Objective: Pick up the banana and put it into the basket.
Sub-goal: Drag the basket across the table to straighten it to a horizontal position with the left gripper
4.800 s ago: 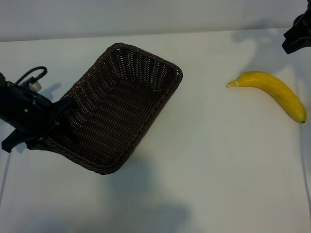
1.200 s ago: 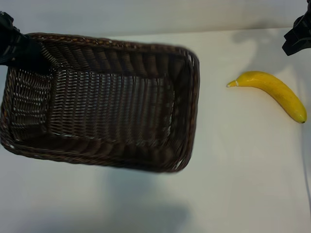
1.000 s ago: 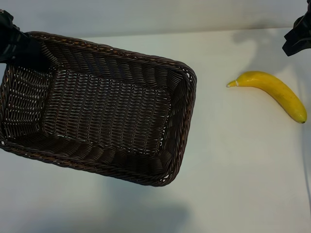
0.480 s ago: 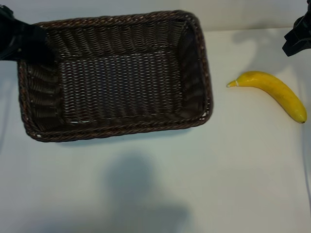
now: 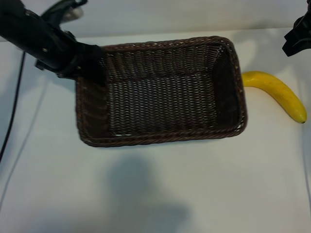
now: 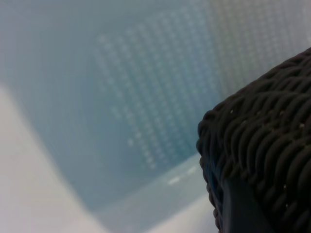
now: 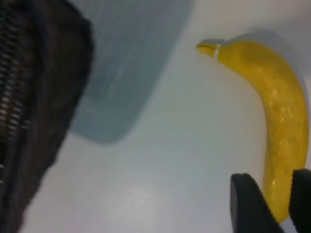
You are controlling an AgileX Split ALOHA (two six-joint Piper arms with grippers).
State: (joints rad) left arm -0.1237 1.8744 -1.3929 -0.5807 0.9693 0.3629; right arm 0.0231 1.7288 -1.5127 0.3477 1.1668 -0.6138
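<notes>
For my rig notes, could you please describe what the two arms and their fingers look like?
Both arms are matte black. The left arm is bulky and angular, with a thin black cable trailing from it and a looped cable at its top. Only a blocky black corner of the right arm shows. The right gripper has flat, dark, square-tipped fingers. No markings are visible.

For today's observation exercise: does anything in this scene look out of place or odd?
Yes. The basket hangs off the table, its corner held by the left pincer; its far rim hides the banana stem. The banana lies outside it, untouched.
</notes>
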